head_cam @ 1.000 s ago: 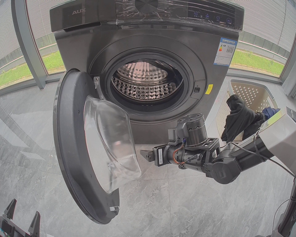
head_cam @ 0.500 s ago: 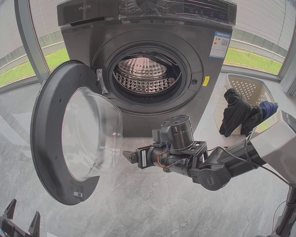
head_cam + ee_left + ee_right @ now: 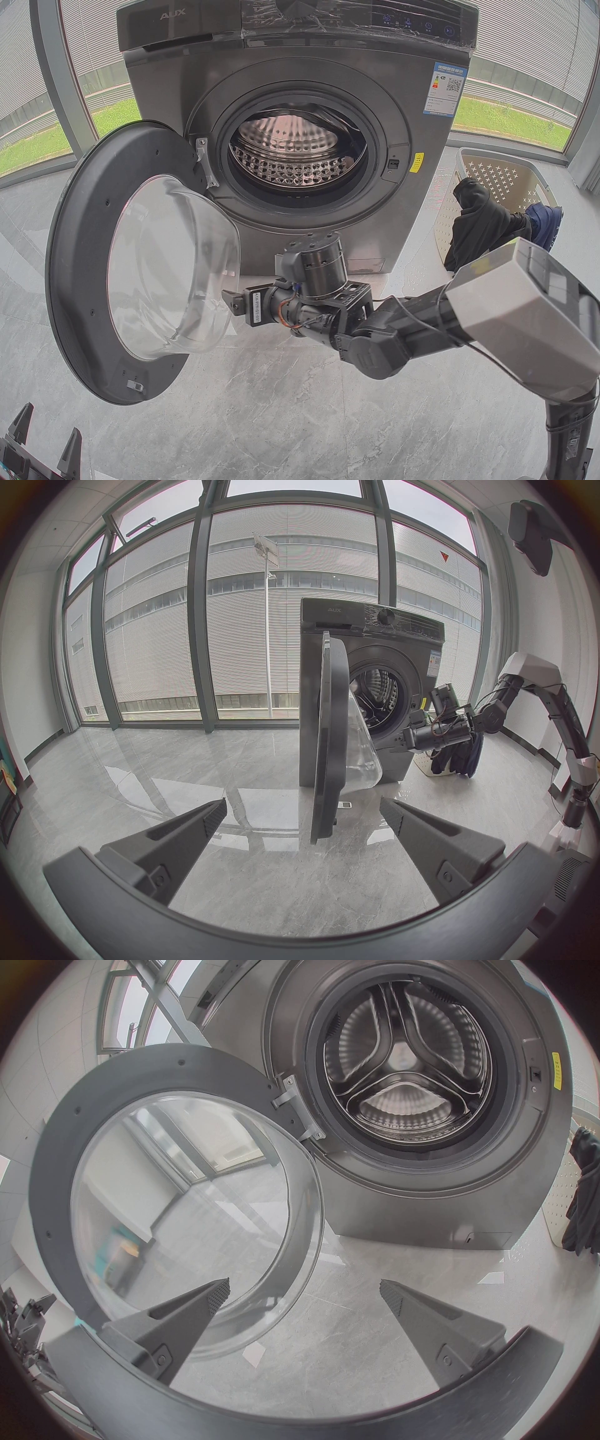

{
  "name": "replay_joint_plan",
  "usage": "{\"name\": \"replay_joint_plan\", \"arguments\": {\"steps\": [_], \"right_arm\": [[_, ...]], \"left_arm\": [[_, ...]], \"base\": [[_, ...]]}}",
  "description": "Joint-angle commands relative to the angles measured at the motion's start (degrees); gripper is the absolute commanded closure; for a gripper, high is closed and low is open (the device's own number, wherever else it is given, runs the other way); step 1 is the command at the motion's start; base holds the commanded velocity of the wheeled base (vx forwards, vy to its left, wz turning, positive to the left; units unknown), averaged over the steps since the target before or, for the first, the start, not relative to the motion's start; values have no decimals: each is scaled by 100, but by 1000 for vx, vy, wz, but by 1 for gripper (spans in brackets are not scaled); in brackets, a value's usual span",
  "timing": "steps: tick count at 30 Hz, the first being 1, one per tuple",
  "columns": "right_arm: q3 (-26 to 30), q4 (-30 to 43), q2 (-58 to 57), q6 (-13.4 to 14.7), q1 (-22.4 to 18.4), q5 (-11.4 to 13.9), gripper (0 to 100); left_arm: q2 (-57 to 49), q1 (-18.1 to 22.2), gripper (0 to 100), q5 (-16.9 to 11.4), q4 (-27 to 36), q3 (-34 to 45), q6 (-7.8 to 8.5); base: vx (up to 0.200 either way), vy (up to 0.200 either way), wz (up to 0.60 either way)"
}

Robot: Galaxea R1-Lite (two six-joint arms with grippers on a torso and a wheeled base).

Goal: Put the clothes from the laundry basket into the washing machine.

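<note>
A glossy grey stone-tile floor [image 3: 300, 425] is carrying everything. Tall windows [image 3: 37, 81] are wrapping round the room behind and looking out on grass and a ribbed building front. The washing machine [image 3: 300, 62] is standing on the floor with its back to the glass. Its round door [image 3: 75, 269] is hanging open on the hinge at the robot's left, and the steel drum [image 3: 297, 153] is lying bare. The laundry basket [image 3: 500, 172] is sitting on the floor beside the machine's right front corner.

A dark garment [image 3: 481, 225] is draping over the basket's near rim with its long axis running top to bottom. Its upper end is bunching on the rim and its lower end is hanging down the outer wall toward the floor. A blue garment [image 3: 545, 219] is bunching just beside it, toward the rim's right end.

The right gripper [image 3: 232, 302] is hovering above the floor in front of the machine and pointing left at the door's glass bowl. Its fingers are spread wide and holding nothing, and whether it is touching the glass cannot be told. The left gripper [image 3: 300, 820] is hanging low with its fingers equally wide and empty, facing the door's edge from well apart.

Compared with half a second ago, the right arm is reaching further left, with its gripper nearer the bowl. The door is standing slightly wider, and the garments and basket are lying unchanged.
</note>
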Motion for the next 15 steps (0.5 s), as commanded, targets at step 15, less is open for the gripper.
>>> {"name": "replay_joint_plan", "arguments": {"steps": [15], "right_arm": [[-685,-56,138,267,31,-337,0]], "left_arm": [[-77,1,0,1,0,92,-2]], "base": [[0,0,0]]}}
